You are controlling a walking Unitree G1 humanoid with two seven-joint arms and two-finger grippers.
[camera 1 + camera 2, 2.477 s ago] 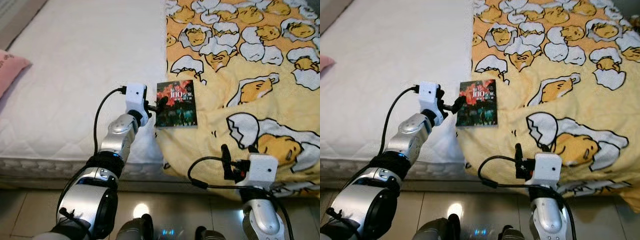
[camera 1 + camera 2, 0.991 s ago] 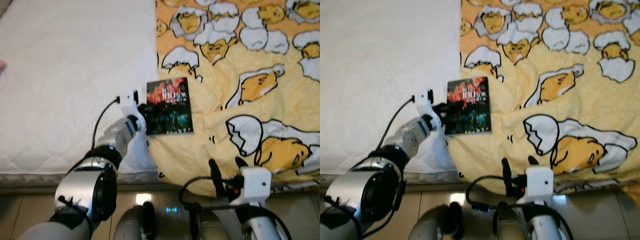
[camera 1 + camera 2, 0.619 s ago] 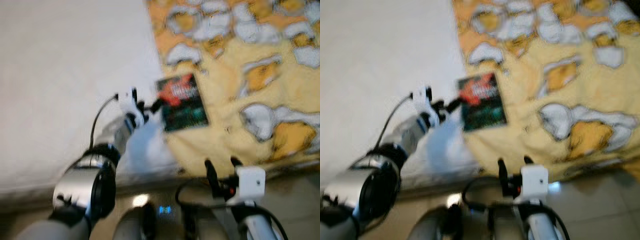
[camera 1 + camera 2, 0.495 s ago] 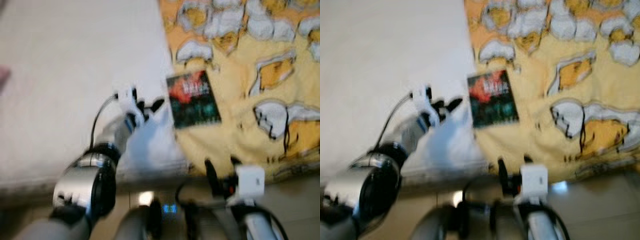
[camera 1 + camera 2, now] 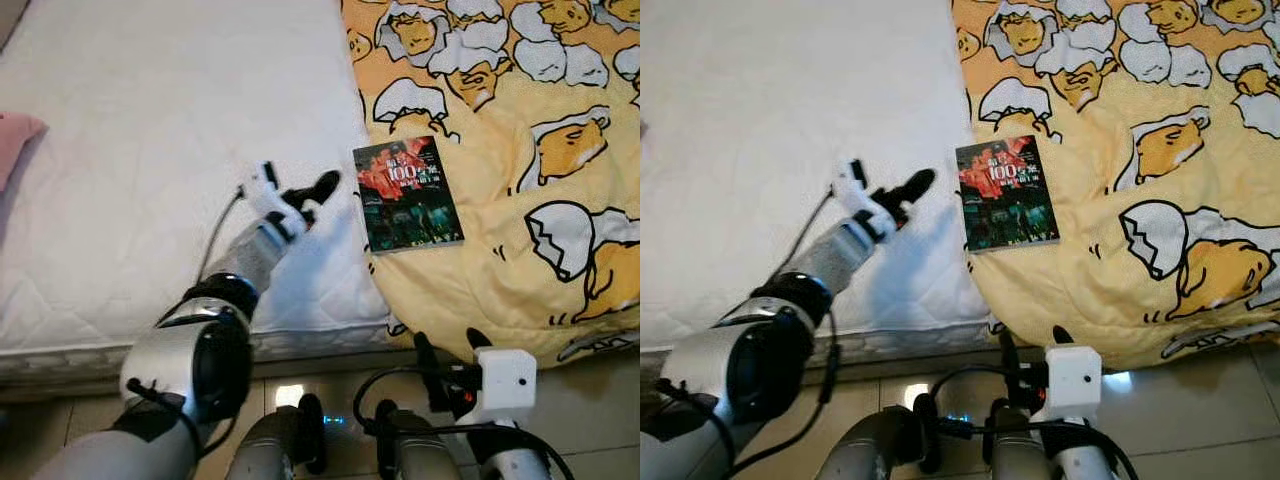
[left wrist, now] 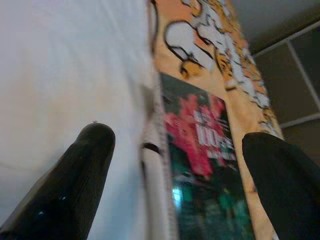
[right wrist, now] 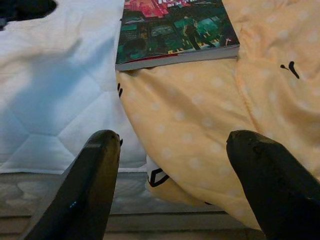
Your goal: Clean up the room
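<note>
Our left gripper hung over the white mattress, just beside the near-left edge of the book but apart from it. In the left wrist view its two black fingers stood wide apart, one over bare mattress and the other over the blanket just past the book, with nothing gripped between them. So we held nothing on that side, though the spread looked enough to straddle the book's spine edge.

Our right gripper sat low at the foot of the bed, near the tiled floor. Its fingers were also spread wide and empty, pointing up at the overhang of the yellow blanket with the book's near edge above.

The book lay flat, face up, a dark cover with red and green print, resting on the left margin of the blanket where it meets the bare mattress. It was untouched by either gripper. The blanket, printed with egg-shell characters, covered the right part of the bed and draped rumpled over the near edge. A pink pillow showed at the far left of the mattress.

We judged the clean-up to be at an early point: the book was not yet grasped, let alone put away, and the blanket was not straightened. What remained, as far as we could tell, was closing on the book, lifting it clear, and carrying it to wherever it belongs, which we could not see.
</note>
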